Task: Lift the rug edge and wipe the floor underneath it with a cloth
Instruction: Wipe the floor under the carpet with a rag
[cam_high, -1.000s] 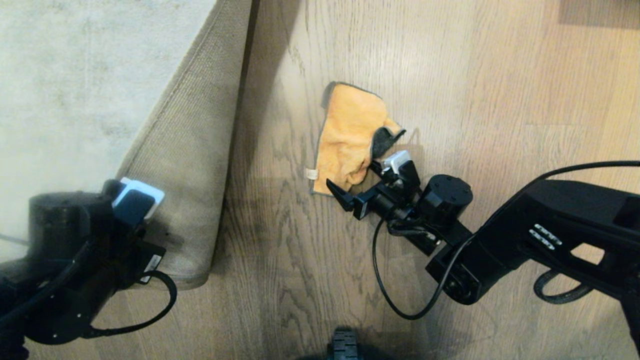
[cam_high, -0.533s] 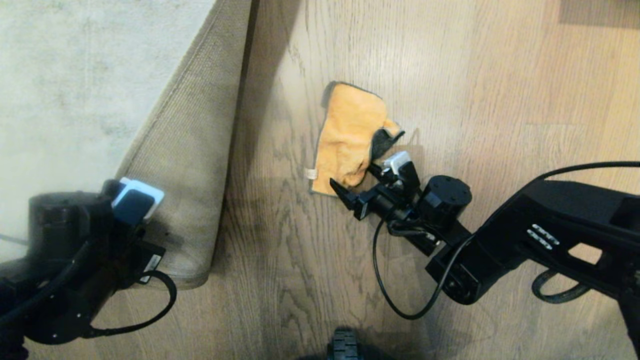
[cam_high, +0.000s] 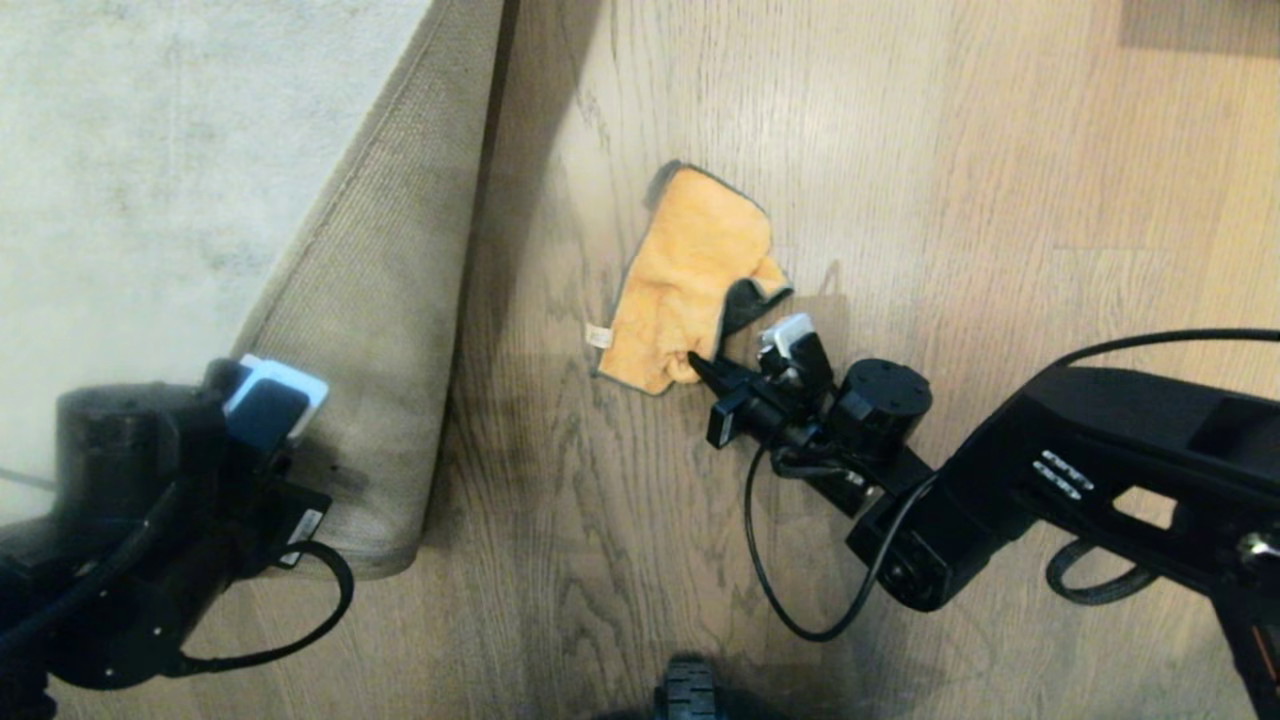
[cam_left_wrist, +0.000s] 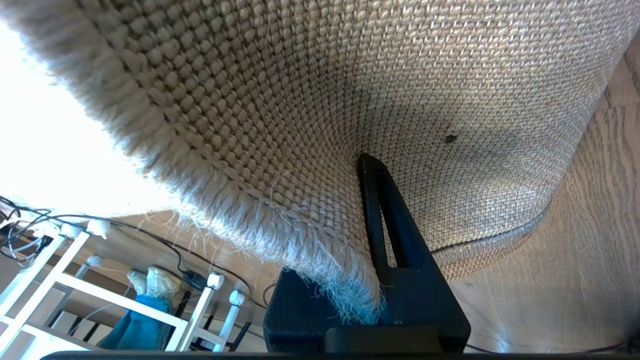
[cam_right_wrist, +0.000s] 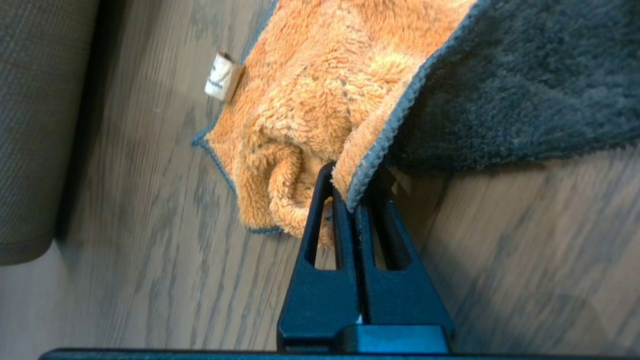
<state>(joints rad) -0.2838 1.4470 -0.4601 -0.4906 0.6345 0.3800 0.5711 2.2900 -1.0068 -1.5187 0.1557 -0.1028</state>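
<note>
The pale grey rug (cam_high: 150, 150) fills the left side, and its rug edge (cam_high: 385, 300) is folded up so the tan woven backing shows. My left gripper (cam_left_wrist: 350, 172) is shut on that frayed rug edge (cam_left_wrist: 280, 220) and holds it off the floor (cam_high: 950, 200); one finger is hidden behind the pile. The orange cloth (cam_high: 690, 285) lies bunched on the wood planks right of the rug. My right gripper (cam_high: 697, 365) is shut on the cloth's near edge. In the right wrist view the gripper (cam_right_wrist: 351, 182) pinches the trimmed hem of the cloth (cam_right_wrist: 310, 85), whose dark grey reverse is turned up.
A dark patch (cam_high: 1200, 25) sits at the far right corner of the floor. A black wheel (cam_high: 688, 700) of my base shows at the near edge. Beyond the lifted rug stand a white frame (cam_left_wrist: 45, 280), cables and a blue object (cam_left_wrist: 140, 325).
My right gripper's fingers have closed from wide open onto the cloth's near edge. The cloth has shifted slightly left and bunched. The left arm and the rug have not moved.
</note>
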